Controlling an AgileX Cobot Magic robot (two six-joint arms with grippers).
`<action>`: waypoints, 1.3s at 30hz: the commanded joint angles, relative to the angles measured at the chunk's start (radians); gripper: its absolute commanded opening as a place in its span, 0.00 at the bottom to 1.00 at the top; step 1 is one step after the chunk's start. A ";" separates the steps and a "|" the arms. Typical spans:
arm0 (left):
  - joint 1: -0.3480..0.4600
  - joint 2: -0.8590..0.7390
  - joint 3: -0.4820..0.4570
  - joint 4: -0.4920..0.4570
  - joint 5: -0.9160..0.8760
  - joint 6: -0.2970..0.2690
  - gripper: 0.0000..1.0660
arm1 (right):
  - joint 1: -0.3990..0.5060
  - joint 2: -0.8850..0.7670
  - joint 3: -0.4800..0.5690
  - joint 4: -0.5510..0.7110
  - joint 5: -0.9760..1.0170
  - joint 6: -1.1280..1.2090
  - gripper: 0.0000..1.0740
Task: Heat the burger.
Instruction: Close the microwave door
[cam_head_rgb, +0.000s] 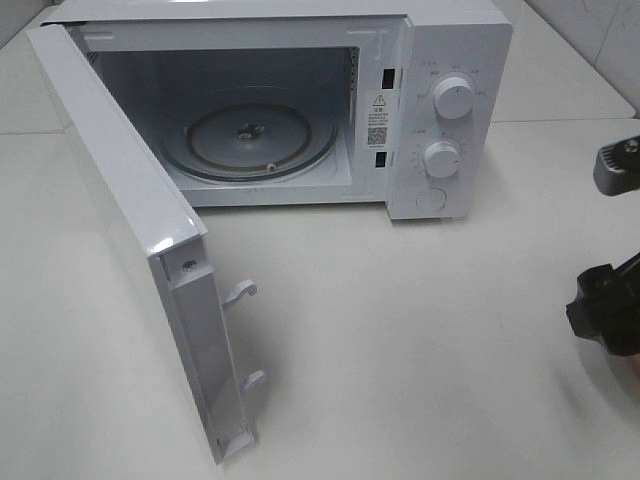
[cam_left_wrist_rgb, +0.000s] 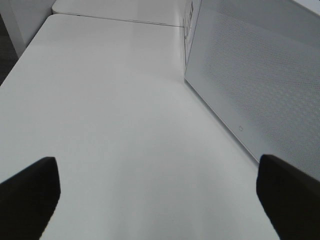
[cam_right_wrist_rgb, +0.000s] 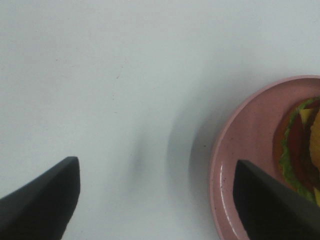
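Note:
The burger (cam_right_wrist_rgb: 301, 145) shows only in the right wrist view, as an edge of green lettuce, dark patty and yellow cheese on a pink plate (cam_right_wrist_rgb: 245, 145). My right gripper (cam_right_wrist_rgb: 157, 200) is open and empty above the white table, and one finger (cam_right_wrist_rgb: 270, 205) overlaps the plate's rim in that view. In the high view only part of the right arm (cam_head_rgb: 606, 310) shows at the right edge, and the burger is out of frame. My left gripper (cam_left_wrist_rgb: 157, 200) is open and empty over the table, beside the microwave door (cam_left_wrist_rgb: 260, 75).
The white microwave (cam_head_rgb: 450, 100) stands at the back with its door (cam_head_rgb: 130, 210) swung wide open toward the front left. Its glass turntable (cam_head_rgb: 250, 140) is bare. Two door latch hooks (cam_head_rgb: 243, 292) stick out from the door edge.

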 joint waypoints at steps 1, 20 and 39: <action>0.006 -0.005 0.002 0.001 -0.001 -0.006 0.94 | 0.000 -0.039 -0.078 0.102 0.125 -0.130 0.73; 0.006 -0.005 0.002 0.001 -0.001 -0.006 0.94 | 0.000 -0.328 -0.146 0.242 0.394 -0.291 0.71; 0.006 -0.005 0.002 0.001 -0.001 -0.006 0.94 | -0.082 -0.807 -0.007 0.241 0.465 -0.281 0.71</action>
